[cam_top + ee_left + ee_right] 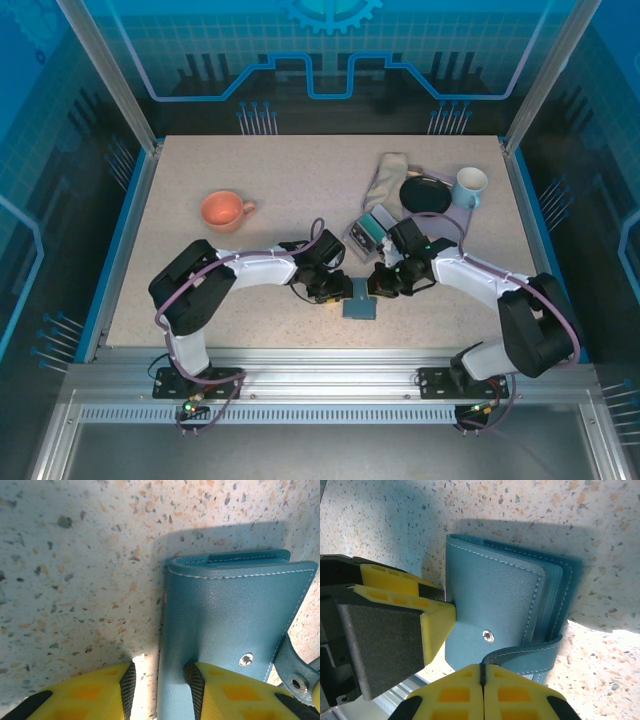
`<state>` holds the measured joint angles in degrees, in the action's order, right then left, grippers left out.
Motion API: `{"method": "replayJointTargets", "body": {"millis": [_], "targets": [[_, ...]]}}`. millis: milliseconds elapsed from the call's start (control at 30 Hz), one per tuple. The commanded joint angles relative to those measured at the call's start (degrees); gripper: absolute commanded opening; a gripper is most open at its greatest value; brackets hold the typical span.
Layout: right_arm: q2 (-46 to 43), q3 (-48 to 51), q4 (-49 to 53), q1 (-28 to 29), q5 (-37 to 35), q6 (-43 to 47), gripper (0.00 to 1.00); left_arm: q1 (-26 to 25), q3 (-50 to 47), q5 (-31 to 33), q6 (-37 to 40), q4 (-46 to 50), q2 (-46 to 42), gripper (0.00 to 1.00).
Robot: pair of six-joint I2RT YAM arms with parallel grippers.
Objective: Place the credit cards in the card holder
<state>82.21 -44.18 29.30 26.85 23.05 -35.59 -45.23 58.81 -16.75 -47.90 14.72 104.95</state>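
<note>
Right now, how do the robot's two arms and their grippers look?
The left arm and right arm have white links and black joints, and a purple cable loops along each. The left gripper and right gripper have yellow fingers with pocketed sides and ribbed black pads.

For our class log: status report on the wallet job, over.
Left hand open, astride wallet edge. Right hand shut at its strap. Wallet folded, on table. Orange cup, white mug far back.
</note>
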Motion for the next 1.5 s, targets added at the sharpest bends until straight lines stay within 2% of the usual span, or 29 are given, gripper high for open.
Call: {"method": "replayJointTargets", "body": {"millis": [0,533,967,1467], "targets": [[1.48,-1.86,-0.28,1.39,1.39,-0.7,0.05,-1.35,0.4,-1.43,-0.22,-2.42,2.73,0.37],[7.86,-3.17,-1.97,3.83,-1.18,-2.37,0.0,-1.49,0.34,-1.89,-0.26,-2.77,2.89,0.37],[6.36,-3.12,-2.26,3.69,-3.49,-4.05,0.0,-1.44,0.17,-2.07,-0.18,-2.84,3.0,0.35],[7.12,-3.49,-4.25,3.82,-2.68,-5.2,0.0,-1.51,-0.18,-2.23,-0.13,-2.94,2.9,0.33]]}}
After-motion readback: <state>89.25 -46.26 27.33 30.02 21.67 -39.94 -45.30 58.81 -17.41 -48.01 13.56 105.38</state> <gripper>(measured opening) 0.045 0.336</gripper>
